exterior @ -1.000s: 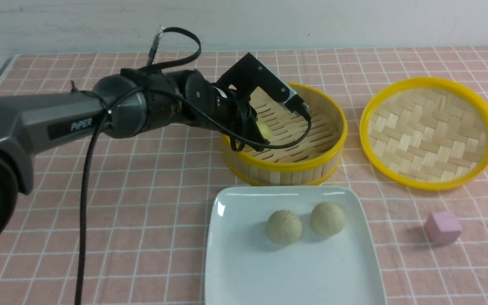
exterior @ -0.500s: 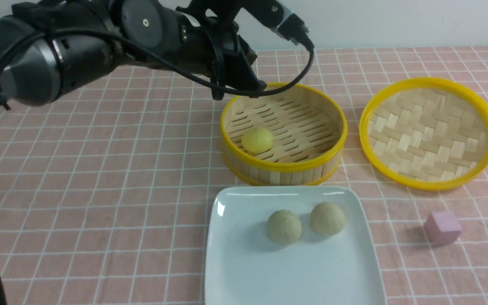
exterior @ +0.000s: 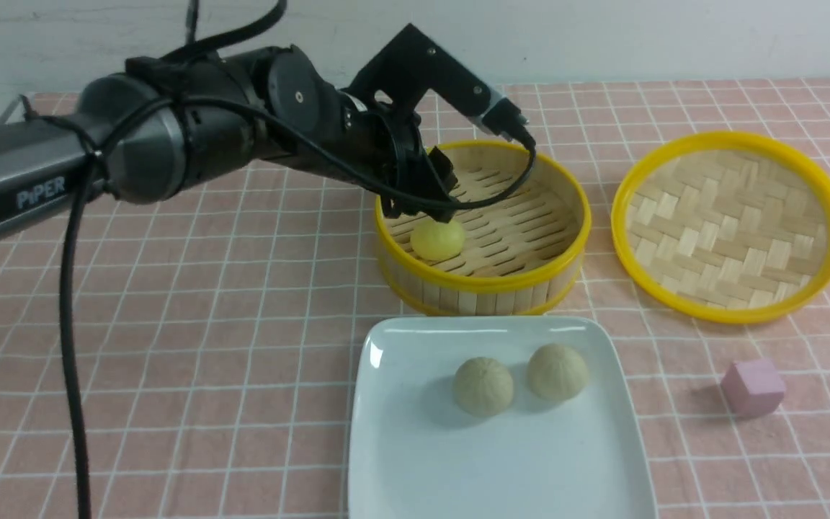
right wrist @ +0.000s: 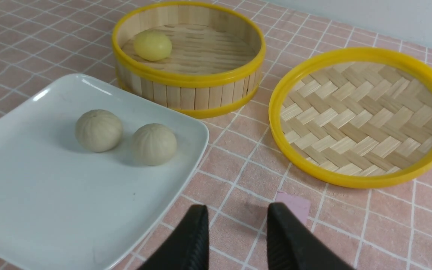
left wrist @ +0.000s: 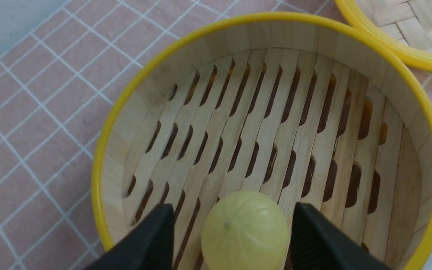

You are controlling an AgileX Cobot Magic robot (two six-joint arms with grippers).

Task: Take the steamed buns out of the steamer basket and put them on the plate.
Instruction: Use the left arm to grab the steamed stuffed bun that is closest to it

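One pale yellow steamed bun (exterior: 438, 239) (left wrist: 244, 230) (right wrist: 152, 45) lies on the slatted floor of the steamer basket (exterior: 483, 285) (left wrist: 431, 150) (right wrist: 186, 80), near its left wall. My left gripper (exterior: 421, 205) (left wrist: 233, 210) hangs open just above it, one black finger on each side of the bun, neither pressing it. Two beige buns (exterior: 483, 386) (exterior: 558, 371) (right wrist: 98, 130) (right wrist: 153, 144) sit side by side on the white plate (exterior: 415, 461) (right wrist: 32, 195). My right gripper (right wrist: 238, 210) is open and empty over the cloth, out of the front view.
A shallow woven bamboo disc with a yellow rim (exterior: 728, 223) (right wrist: 358, 116) lies right of the basket. A small pink cube (exterior: 752, 388) (right wrist: 294, 204) sits on the pink checked cloth, right of the plate and just beyond my right gripper's fingers.
The left arm rose away from the basket with shut jaws, then came back down over it and opened around the yellow bun. The bun stayed on the basket floor.
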